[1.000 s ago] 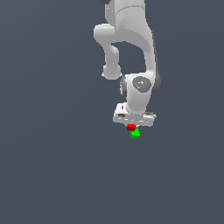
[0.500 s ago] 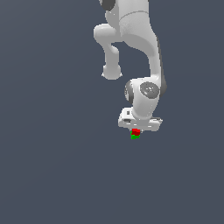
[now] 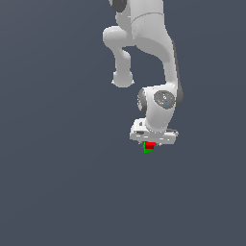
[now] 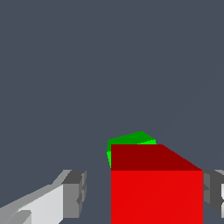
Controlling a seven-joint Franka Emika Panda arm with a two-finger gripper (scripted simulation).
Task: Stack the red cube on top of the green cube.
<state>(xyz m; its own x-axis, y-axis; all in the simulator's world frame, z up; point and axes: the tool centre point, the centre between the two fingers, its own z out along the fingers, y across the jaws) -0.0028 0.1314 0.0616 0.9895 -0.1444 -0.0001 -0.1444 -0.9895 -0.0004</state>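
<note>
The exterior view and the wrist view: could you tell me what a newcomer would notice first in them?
The big white arm reaching down from the top of the exterior view catches the eye first. Right under its gripper sits a tiny red cube with a green cube just beneath it. In the wrist view the red cube looms large between the fingers, with a gap showing on one side, and the green cube peeks out behind it.

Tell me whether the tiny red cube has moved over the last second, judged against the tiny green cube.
Yes. In the exterior view the tiny red cube has come down: it now sits right above the tiny green cube, covering most of it, where earlier more green showed below.
</note>
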